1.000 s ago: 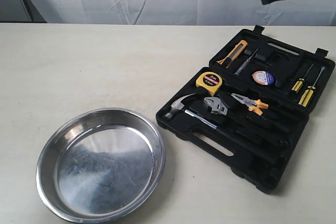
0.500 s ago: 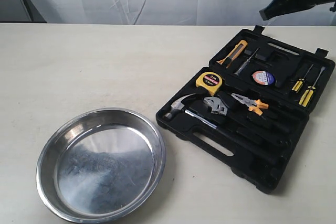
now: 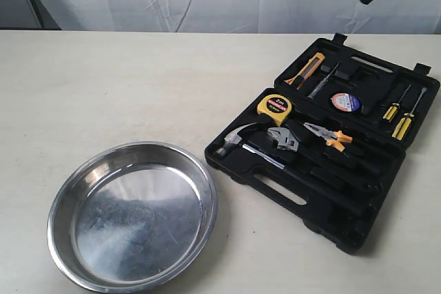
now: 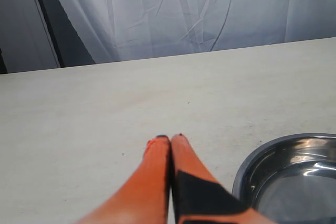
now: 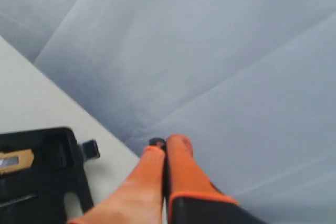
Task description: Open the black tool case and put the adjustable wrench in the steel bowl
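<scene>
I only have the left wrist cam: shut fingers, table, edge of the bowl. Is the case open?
Observer: Yes. The black tool case lies open, right of the steel bowl in the exterior view.
Operator: Wrench in the bowl?
Observer: No. The adjustable wrench sits in the case, between the hammer and the pliers.
Operator: Right gripper?
Observer: The right gripper is shut and empty, raised off the table at the exterior view's top right.

Exterior overlooks the table (image 3: 138,80); wrists (apparently) face the curtain (image 4: 184,9).
</scene>
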`<action>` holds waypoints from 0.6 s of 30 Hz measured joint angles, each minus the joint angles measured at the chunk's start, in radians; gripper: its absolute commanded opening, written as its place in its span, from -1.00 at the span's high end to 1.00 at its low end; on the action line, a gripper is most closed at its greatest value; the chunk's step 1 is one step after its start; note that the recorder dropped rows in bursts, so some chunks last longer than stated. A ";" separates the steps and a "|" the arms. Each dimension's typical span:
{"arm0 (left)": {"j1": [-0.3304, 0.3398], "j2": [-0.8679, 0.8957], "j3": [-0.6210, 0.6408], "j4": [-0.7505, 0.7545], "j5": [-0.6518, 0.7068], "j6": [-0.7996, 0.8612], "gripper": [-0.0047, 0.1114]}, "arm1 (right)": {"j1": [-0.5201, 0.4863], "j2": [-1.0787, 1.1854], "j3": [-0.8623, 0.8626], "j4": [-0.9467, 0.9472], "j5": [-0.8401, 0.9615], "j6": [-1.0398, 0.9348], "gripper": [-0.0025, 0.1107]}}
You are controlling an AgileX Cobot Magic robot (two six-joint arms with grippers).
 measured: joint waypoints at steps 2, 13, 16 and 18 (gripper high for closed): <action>0.000 0.000 0.000 0.000 0.000 0.000 0.92 | -0.033 0.024 -0.051 0.013 0.124 0.046 0.97; 0.000 0.000 0.000 0.000 0.000 0.000 0.92 | -0.104 0.203 -0.346 -0.101 1.011 0.533 0.97; 0.000 0.000 0.000 0.000 0.000 0.000 0.92 | -0.104 0.232 -0.361 -0.031 1.131 0.542 0.97; 0.000 0.000 0.000 0.000 0.000 0.000 0.92 | -0.104 0.255 -0.357 0.021 1.163 0.544 0.97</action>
